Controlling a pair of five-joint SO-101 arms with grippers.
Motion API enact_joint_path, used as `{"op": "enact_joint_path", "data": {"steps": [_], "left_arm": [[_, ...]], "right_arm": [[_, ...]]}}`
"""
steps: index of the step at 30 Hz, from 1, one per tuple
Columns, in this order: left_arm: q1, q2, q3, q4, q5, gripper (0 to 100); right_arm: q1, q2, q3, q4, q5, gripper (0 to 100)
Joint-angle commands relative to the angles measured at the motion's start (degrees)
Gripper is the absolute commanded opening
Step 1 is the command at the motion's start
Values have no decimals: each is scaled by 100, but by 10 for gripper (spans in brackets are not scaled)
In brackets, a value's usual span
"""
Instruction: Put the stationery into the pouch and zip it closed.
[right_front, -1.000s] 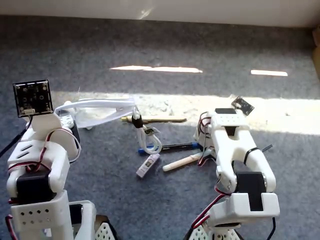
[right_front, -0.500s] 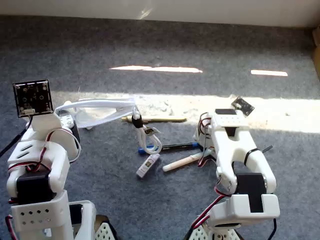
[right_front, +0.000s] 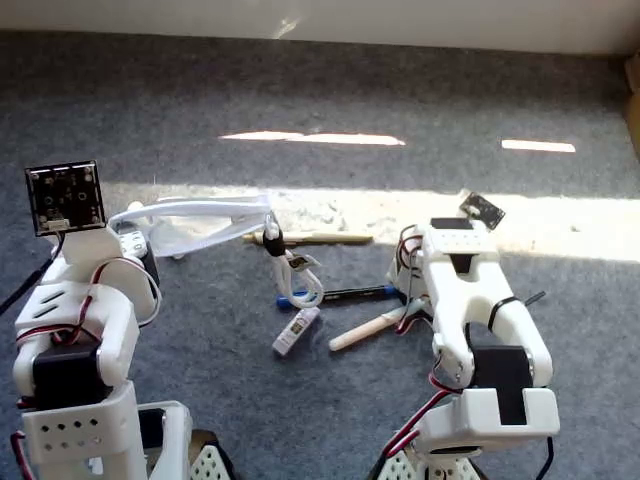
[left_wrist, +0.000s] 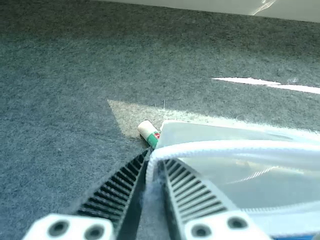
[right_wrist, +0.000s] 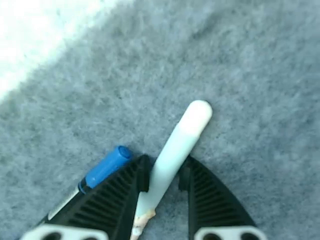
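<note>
Pouch (left_wrist: 240, 172) rim pinched in left gripper (left_wrist: 154, 161); right gripper (right_wrist: 165, 166) low, clasping white marker (right_wrist: 187, 125).

The right gripper (right_wrist: 165, 164) pinches a white pen (right_wrist: 182, 131) between its black ribbed fingers (right_wrist: 122, 192), the pen's rounded end jutting past them. A blue pen (right_wrist: 106, 166) lies just beside one finger on grey carpet (right_wrist: 250, 75).

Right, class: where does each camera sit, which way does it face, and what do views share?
High view: above and behind, looking down over left arm and right arm at carpet.
Left wrist view: on left arm, facing along left gripper clamped on pouch.
Right wrist view: on right arm, facing down past right gripper holding white pen.
Shared: high view shows pouch and white pen.
</note>
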Motion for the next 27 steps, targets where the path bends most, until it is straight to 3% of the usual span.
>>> {"op": "enact_joint_path", "data": {"steps": [1,12,15,27], "left_arm": [[66,110,-13,-35,44,7],[66,110,-13,-35,44,7],[66,110,-13,-35,44,7],[92,101,-57,-88,70,7]], "right_arm": [[-92,-110,-31,4,88,1],[-66,-163,-57,66,352,5],[-66,-224,-171,488,404,5],[-101,-2290,-31,673,440,5]]}}
